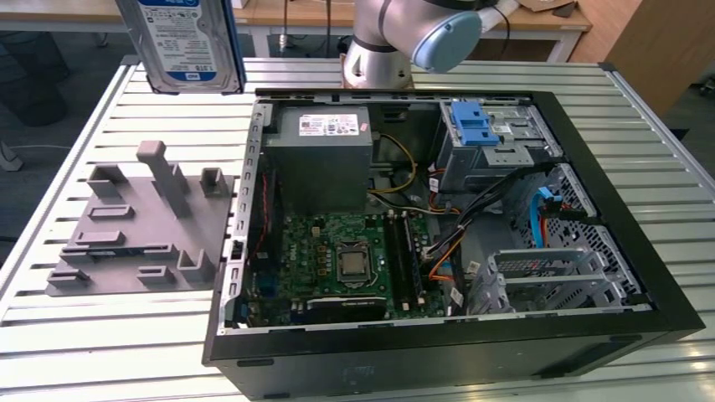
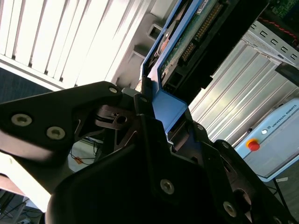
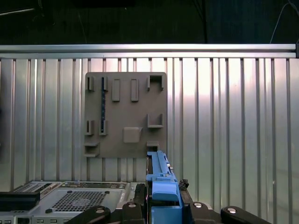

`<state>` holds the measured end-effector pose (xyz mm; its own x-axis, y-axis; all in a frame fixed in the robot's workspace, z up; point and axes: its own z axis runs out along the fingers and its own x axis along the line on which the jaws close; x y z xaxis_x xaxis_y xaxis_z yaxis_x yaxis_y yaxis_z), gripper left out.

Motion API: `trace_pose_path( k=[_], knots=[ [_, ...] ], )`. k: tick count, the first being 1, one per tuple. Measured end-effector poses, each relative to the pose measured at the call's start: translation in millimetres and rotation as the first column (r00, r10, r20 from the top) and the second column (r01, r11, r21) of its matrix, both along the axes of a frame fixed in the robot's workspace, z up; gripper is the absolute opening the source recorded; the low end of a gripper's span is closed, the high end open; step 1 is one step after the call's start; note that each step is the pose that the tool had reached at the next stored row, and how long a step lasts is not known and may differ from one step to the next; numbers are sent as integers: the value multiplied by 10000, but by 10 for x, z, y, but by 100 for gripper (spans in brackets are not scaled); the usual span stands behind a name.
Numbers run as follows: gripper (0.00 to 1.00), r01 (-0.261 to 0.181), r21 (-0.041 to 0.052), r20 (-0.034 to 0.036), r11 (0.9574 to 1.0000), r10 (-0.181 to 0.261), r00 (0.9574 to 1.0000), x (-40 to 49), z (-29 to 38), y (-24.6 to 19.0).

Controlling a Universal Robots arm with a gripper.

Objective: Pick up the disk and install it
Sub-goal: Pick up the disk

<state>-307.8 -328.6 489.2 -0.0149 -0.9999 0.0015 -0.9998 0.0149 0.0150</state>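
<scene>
The disk, a silver hard drive with a blue-and-white label and blue rails, hangs upright in the air at the exterior view's upper left, above the table and beyond the grey holder plate. In the second wrist view, my gripper is shut on the disk at its blue rail end. The first wrist view looks straight down: the disk is edge-on in my gripper, just off the holder plate.
An open computer case lies on the slatted metal table, with a grey power supply box, a motherboard and a drive cage with a blue latch. The arm's base stands behind the case.
</scene>
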Motion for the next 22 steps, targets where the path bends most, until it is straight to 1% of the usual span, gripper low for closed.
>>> trace_pose_path(
  k=[22],
  knots=[
    [37,0,0,1,10000,0,10000,115,0,0]
  ],
)
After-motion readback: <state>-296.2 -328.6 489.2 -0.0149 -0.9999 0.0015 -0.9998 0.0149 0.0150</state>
